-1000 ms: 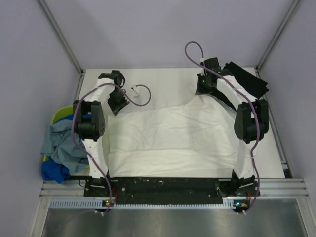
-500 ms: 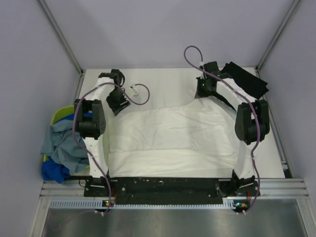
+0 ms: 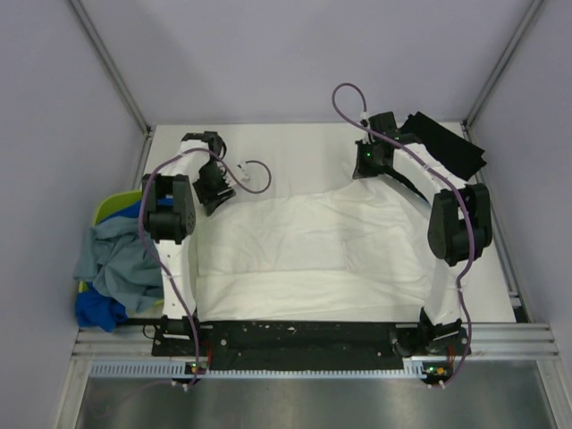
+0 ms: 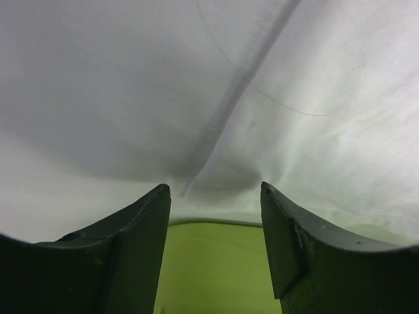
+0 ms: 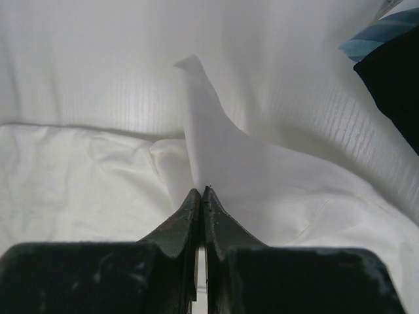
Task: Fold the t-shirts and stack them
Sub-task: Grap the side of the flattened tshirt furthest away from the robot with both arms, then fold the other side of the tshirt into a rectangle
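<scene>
white t-shirt [image 3: 304,255] lies spread across mid-desk [image 3: 295,143] | right end effector [image 5: 201,191] pinches its far edge, fingers pressed together | left end effector [image 4: 215,196] gapes, gripping nothing | risk: if you lift one-sided, cloth skews or slips the thin pinch

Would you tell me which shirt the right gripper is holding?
The white shirt, spread flat in the middle; the right gripper is shut on its far edge. The black shirt lies ungripped at the far right corner.
</scene>
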`<action>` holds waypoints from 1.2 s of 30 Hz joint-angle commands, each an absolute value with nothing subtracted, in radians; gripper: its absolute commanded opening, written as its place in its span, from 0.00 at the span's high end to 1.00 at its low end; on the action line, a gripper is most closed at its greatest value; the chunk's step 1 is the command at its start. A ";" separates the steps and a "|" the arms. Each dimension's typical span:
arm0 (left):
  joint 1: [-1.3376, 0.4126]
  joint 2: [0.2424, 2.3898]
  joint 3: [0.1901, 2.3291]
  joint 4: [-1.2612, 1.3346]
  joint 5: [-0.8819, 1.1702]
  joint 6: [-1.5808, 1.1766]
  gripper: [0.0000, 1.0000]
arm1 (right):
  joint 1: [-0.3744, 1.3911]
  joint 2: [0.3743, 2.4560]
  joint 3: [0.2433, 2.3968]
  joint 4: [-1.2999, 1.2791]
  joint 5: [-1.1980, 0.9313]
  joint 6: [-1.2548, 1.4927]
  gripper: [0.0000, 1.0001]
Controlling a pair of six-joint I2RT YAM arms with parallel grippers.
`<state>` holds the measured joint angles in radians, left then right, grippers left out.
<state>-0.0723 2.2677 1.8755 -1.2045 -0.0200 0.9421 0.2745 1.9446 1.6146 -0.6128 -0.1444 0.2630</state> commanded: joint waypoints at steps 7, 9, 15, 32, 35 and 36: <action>-0.067 2.312 1.879 -1.233 0.011 0.910 0.96 | 0.301 1.796 1.537 -0.574 -0.130 0.265 1.00; -0.064 2.292 1.853 -1.230 0.014 0.900 1.00 | 0.307 1.755 1.485 -0.560 -0.121 0.275 1.00; -0.060 2.053 1.653 -1.068 0.034 0.848 1.00 | 0.311 1.612 1.287 -0.509 -0.118 0.331 1.00; -0.201 1.450 1.091 -1.021 0.106 0.882 1.00 | 0.325 1.071 0.646 -0.396 -0.051 0.613 1.00; -0.230 1.416 1.007 -1.072 0.092 0.906 1.00 | 0.327 1.011 0.551 -0.377 -0.080 0.667 1.00; -0.230 1.414 0.979 -1.071 0.074 0.913 1.00 | 0.327 1.000 0.526 -0.376 -0.100 0.681 0.97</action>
<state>-0.2131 1.4586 1.0740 -0.9936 0.0792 0.8696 0.3115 1.0615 0.6079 -0.4229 -0.0704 0.5873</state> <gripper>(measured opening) 0.010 0.009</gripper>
